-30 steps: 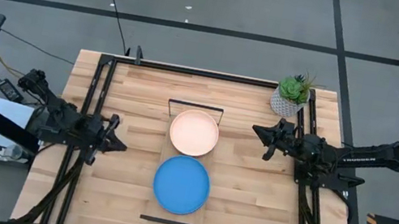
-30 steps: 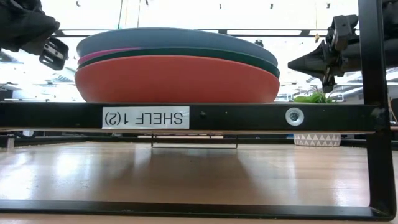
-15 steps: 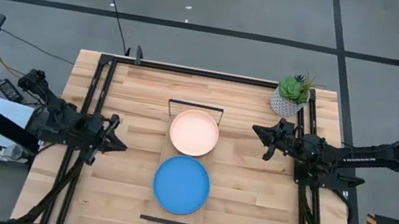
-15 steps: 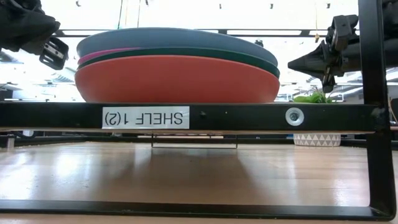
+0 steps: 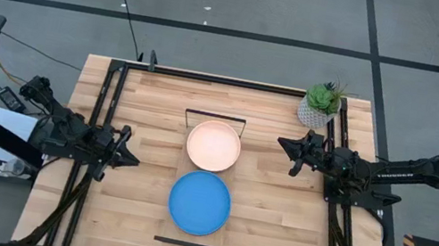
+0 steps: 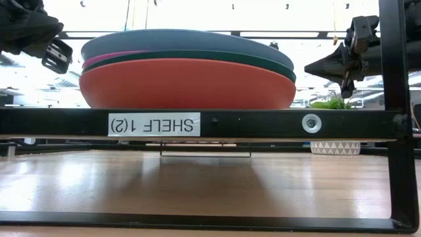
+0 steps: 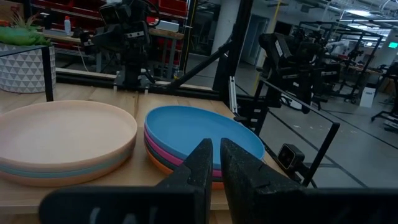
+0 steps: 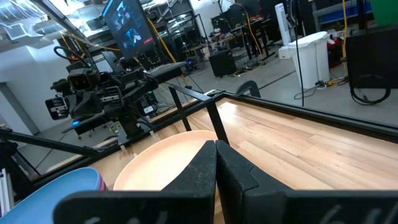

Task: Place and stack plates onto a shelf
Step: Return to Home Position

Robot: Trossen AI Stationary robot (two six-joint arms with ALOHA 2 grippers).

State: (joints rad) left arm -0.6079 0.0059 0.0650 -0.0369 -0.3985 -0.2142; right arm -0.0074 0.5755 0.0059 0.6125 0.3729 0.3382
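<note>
Two stacks of plates rest on the shelf in the middle of the table. The far stack has a cream plate (image 5: 214, 145) on top. The near stack has a blue plate (image 5: 199, 203) on top, with pink, teal and orange plates (image 6: 187, 82) under it. The shelf's black end rails (image 5: 190, 245) (image 6: 263, 123) stand at the near and far ends. My left gripper (image 5: 137, 161) (image 7: 216, 158) hovers shut, left of the stacks. My right gripper (image 5: 281, 142) (image 8: 215, 155) hovers shut, right of the cream stack (image 8: 161, 158). Neither touches anything.
A small potted green plant (image 5: 320, 105) stands at the table's far right corner, close behind my right arm. Black frame rails (image 5: 102, 120) run along the table's left and right sides. Bare tabletop (image 5: 274, 223) lies on both sides of the shelf.
</note>
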